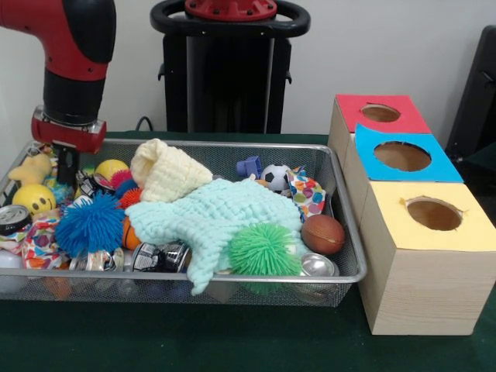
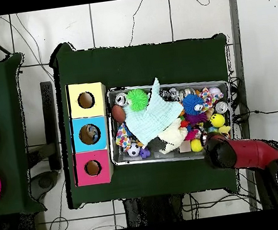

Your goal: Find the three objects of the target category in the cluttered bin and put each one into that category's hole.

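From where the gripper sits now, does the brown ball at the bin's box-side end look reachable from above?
Probably yes. The brown ball lies uncovered beside the mint cloth, nothing over it. The gripper is at the bin's opposite end, so the arm must cross over.

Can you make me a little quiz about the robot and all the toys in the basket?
1. True or false: the three boxes have red, blue and yellow tops.
2. Which toy sits at the basket's front edge in the front view? A) green spiky ball B) soccer ball C) yellow smiley ball
3. What soft thing covers the middle of the pile?

Key
1. True: red box, blue box, yellow box.
2. A: the green spiky ball sits by the basket rim.
3. The mint green cloth. The gripper hangs over the other end.
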